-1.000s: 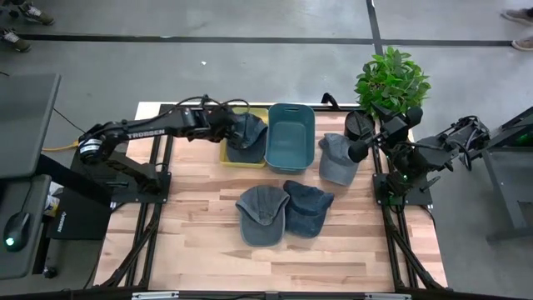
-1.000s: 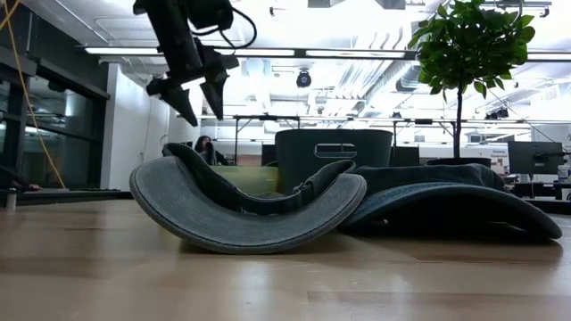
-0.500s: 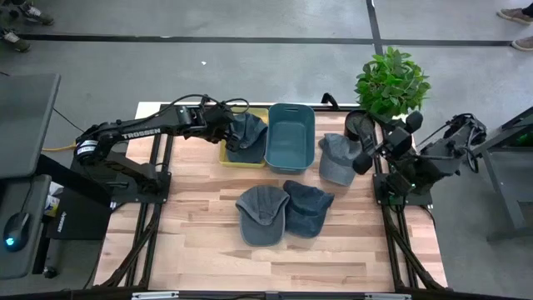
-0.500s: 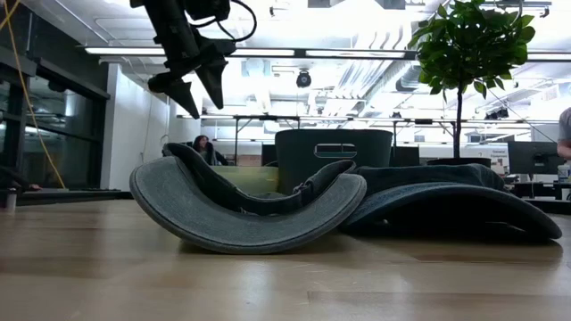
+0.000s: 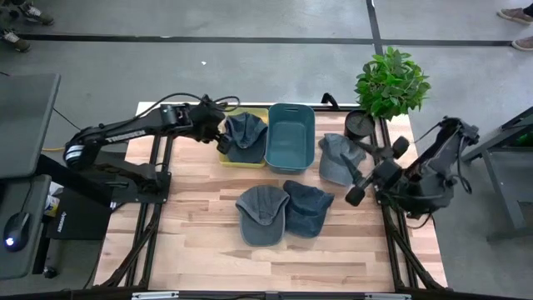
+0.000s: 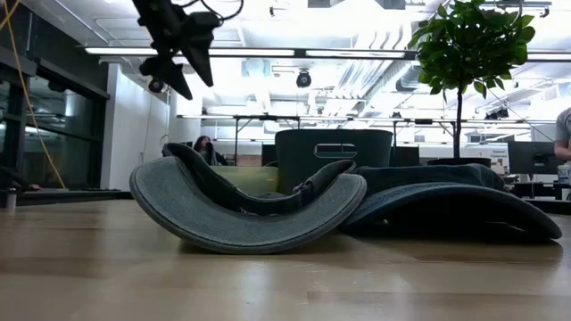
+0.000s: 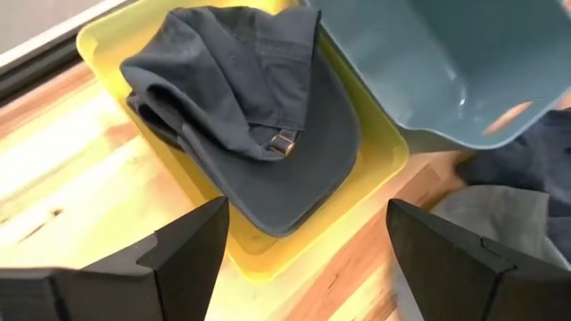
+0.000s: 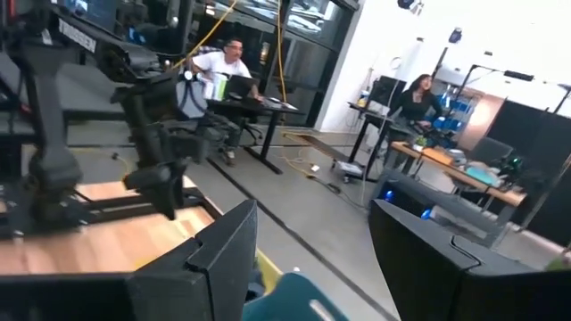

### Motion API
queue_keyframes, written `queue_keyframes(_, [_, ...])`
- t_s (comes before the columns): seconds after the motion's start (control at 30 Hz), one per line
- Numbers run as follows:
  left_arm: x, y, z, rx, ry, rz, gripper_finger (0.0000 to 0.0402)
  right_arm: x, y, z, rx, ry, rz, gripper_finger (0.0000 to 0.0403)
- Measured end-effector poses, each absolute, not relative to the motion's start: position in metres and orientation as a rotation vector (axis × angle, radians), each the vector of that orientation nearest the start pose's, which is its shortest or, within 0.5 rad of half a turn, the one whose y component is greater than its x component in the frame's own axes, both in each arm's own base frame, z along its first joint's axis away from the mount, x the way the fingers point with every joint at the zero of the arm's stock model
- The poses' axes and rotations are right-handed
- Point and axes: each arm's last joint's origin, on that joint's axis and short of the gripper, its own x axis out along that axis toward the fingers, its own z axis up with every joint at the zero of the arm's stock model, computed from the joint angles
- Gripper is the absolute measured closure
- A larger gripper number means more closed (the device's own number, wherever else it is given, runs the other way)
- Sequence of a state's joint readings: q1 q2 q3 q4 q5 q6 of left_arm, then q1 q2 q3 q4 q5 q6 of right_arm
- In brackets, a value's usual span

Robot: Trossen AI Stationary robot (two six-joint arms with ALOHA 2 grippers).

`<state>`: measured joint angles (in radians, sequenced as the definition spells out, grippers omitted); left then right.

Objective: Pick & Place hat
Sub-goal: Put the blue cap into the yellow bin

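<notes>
In the upper left of the high view the left gripper (image 5: 215, 130) hovers with its jaws apart, empty, just left of the yellow bin (image 5: 226, 155). A dark grey-blue hat (image 5: 245, 137) lies crumpled in that bin, its brim inside the rim; the left wrist view shows its metal strap buckle (image 7: 284, 144). Right of it sits the teal bin (image 5: 291, 138), then a paler hat (image 5: 336, 158) on the wooden table (image 5: 200, 208). Two more hats lie mid-frame, a grey one (image 5: 262, 213) turned upside down and a darker one (image 5: 307, 207) touching it. At the right edge the right gripper (image 5: 374, 170) hangs with its jaws apart, just right of the paler hat, below a potted plant (image 5: 391, 81). The low view shows an office with ceiling lights
</notes>
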<state>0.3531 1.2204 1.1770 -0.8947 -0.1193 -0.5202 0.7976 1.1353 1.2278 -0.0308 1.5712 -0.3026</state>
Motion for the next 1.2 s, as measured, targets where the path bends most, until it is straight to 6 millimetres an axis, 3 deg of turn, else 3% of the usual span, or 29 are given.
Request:
queue_keyframes(0.7, [0.167, 0.064, 0.357, -0.560, 0.696, 0.598, 0.0102, 0.217, 0.197, 0.384, -0.229, 0.087, -0.721, 0.0191])
queue_keyframes(1.2, [0.166, 0.060, 0.359, -0.685, 0.682, 0.504, 0.0102, 0.208, 0.253, 0.339, -0.180, 0.077, -0.459, 0.0191])
